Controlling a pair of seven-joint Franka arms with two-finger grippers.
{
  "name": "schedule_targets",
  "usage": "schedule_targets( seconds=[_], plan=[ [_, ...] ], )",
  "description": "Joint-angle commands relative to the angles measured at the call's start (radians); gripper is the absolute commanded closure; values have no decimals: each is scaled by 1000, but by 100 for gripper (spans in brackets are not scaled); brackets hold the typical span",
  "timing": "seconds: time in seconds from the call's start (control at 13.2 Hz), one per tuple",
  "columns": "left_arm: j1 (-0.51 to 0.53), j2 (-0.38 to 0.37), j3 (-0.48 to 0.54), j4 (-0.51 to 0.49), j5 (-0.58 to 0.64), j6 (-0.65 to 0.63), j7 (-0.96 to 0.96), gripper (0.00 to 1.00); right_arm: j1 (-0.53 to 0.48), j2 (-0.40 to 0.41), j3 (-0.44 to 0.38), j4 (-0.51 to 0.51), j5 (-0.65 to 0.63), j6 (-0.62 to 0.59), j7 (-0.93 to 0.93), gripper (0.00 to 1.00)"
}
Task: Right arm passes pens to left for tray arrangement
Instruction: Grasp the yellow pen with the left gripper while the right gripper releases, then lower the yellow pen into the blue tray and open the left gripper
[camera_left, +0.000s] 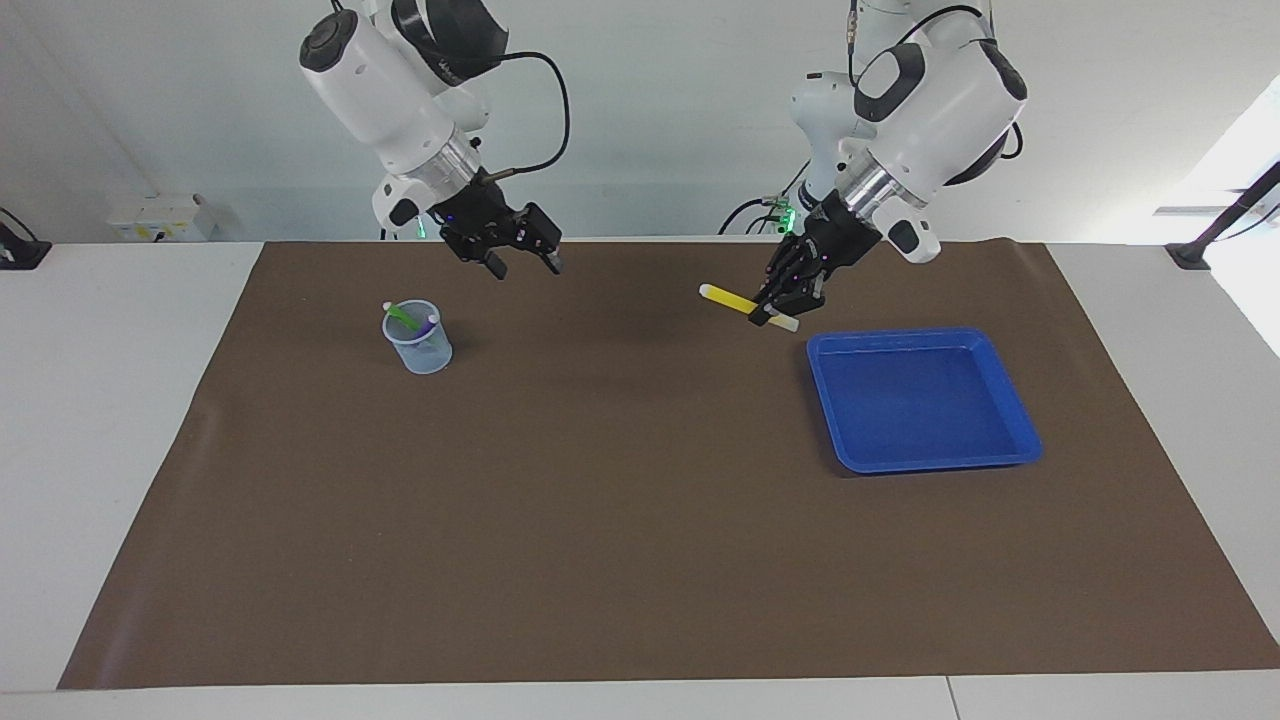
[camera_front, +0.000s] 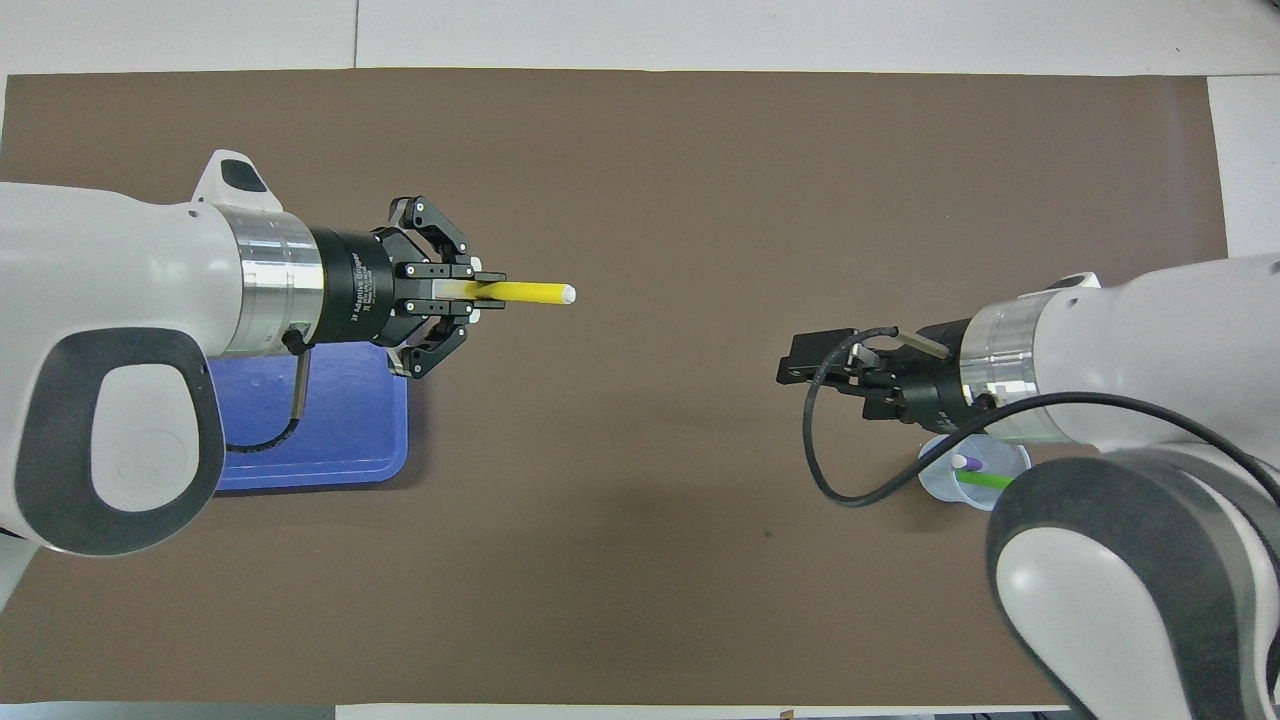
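My left gripper (camera_left: 775, 308) (camera_front: 480, 293) is shut on one end of the yellow pen (camera_left: 725, 297) (camera_front: 530, 292). It holds the pen level in the air over the mat, beside the blue tray (camera_left: 925, 400) (camera_front: 330, 420), which holds nothing. My right gripper (camera_left: 523, 266) (camera_front: 795, 365) hangs open with nothing in it, over the mat close to the small translucent cup (camera_left: 418, 340) (camera_front: 940, 480). The green pen (camera_left: 403, 316) (camera_front: 985, 480) and the purple pen (camera_left: 428, 322) (camera_front: 965, 463) stand in that cup.
A brown mat (camera_left: 620, 520) covers most of the white table. A black cable (camera_front: 830, 470) loops from my right wrist over the mat. Power sockets (camera_left: 160, 215) sit at the table's edge near the right arm's base.
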Motion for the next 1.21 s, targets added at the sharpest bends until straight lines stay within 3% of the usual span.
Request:
schedule_targets(
  seconds=[0.0,0.46,0.76,0.99,1.14],
  plan=[
    [85,-5,-2,-24,80,-94,213,100,-40,-37,11,-29,-141,-90,-298,0],
    [171,85,-2,-39,284,-105,718,100,-120,-109,11,-167,-332,-83,-849,0],
    [211,165,-2,-24,412,-93,1003,100,-120,-71,15,-191,-369,14,-1107,0],
    [231,220,-3,-2,498,-73,1172,100,-126,-59,15,-280,-374,136,-1294,0],
    [234,268,-3,22,563,-53,1257,100,-124,-22,17,-291,-374,175,-1309,0]
  ],
)
